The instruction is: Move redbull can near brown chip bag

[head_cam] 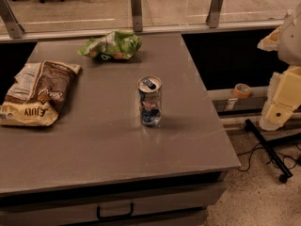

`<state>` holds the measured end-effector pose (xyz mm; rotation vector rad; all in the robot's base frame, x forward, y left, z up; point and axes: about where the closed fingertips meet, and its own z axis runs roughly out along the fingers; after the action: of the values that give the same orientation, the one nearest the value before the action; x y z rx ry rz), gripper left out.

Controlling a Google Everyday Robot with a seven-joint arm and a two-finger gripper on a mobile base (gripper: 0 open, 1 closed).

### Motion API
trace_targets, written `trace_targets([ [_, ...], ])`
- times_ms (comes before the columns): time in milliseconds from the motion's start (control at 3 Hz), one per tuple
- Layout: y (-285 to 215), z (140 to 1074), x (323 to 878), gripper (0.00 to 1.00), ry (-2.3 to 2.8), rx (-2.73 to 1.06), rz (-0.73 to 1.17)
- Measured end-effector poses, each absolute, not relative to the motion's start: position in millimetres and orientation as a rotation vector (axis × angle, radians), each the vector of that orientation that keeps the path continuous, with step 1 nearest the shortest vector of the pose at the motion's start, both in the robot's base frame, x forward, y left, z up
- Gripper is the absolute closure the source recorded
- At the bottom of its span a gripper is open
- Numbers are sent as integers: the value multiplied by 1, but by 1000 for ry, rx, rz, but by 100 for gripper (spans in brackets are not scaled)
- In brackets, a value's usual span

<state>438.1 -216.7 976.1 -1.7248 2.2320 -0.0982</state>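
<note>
The redbull can (149,101) is standing upright near the middle of the grey table (108,140), its silver pull-tab top facing up and its blue and red markings showing low on the side. Nothing is touching it.

The brown chip bag (38,92) is lying flat at about 9 o'clock from the can, against the table's left edge, with its cream-yellow end pointing toward the near side. A wide stretch of bare tabletop is separating the two, so they are sitting well apart. The green chip bag (112,45) is lying crumpled at about 11 o'clock from the can, close to the table's far edge.

The gripper (281,100) is hanging off the table at about 3 o'clock from the can, at the right border of the view, where cream-coloured arm parts are showing above the floor. It is holding nothing that can be seen, and it is fully open.

A roll of tape (242,90) is resting on a ledge between the table and the gripper. A black drawer handle (115,213) is showing on the table's front.
</note>
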Motion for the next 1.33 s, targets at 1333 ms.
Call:
trace_targets([
  [1333,-171,913,466,0,1911,-1526,384],
])
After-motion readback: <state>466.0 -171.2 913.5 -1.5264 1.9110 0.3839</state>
